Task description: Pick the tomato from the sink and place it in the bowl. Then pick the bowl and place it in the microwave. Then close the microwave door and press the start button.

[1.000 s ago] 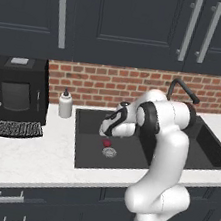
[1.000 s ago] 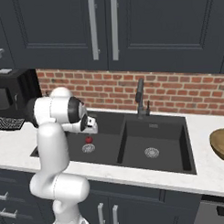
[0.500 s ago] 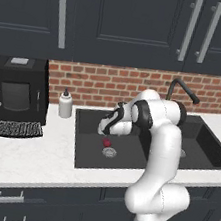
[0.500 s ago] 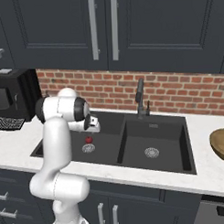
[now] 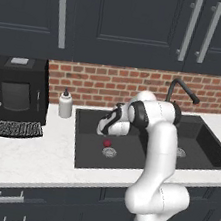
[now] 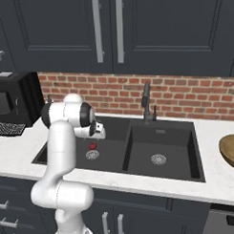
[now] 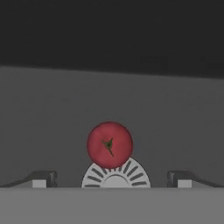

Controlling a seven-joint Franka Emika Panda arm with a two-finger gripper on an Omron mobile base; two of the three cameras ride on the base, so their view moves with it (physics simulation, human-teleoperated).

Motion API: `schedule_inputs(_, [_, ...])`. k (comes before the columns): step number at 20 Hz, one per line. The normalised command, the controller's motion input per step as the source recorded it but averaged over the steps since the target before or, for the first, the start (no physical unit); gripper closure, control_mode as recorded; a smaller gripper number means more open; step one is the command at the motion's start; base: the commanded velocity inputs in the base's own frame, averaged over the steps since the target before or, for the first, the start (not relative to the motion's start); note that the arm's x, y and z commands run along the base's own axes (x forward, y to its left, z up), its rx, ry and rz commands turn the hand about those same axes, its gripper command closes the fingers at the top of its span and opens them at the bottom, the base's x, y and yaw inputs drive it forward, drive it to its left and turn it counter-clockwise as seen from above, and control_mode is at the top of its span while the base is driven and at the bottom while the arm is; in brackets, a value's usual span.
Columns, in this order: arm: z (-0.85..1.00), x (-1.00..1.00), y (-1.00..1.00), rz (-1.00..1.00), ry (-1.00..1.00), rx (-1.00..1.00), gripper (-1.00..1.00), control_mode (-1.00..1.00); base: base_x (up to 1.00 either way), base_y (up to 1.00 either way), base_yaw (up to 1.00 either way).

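The tomato point(image 5: 107, 143) point(image 6: 93, 146), small and glossy red, lies on the floor of the sink's point(image 5: 88, 152) point(image 6: 139, 154) left basin, touching the round silver drain point(image 5: 109, 152). My gripper point(image 5: 104, 132) point(image 6: 96, 135) hangs just above it, pointing down into the basin. In the hand view the tomato point(image 7: 109, 145) sits centred between and beyond the two fingertips point(image 7: 43, 178), and my gripper point(image 7: 113, 179) is open with nothing held. The wooden bowl point(image 6: 231, 151) rests on the counter at the far right. The microwave and its door are out of view.
A black coffee machine point(image 5: 16, 92) point(image 6: 8, 101) stands on the counter to the left, with a small white bottle point(image 5: 65, 104) beside it. The black faucet point(image 5: 182, 89) point(image 6: 147, 101) rises behind the sink. Dark cabinets hang overhead.
The hand has sunk a little lower into the left basin, closer to the tomato. Its jaws stay open, and the tomato has not moved.
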Motion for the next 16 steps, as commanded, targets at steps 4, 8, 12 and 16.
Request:
schedule_inputs(4, [-0.22,0.0,0.0,0.0,0.0,0.0,-1.0,-1.0,0.0,0.0,0.0])
schedule_inputs(8, [-0.21,0.0,0.0,0.0,0.0,0.0,-1.0,-1.0,0.0,0.0,0.0])
schedule_inputs(12, [-0.29,0.09,0.0,0.0,0.0,0.0,-1.0,-1.0,0.0,0.0,0.0])
schedule_inputs(16, [-0.32,0.12,0.0,0.0,0.0,0.0,-1.0,-1.0,0.0,0.0,0.0])
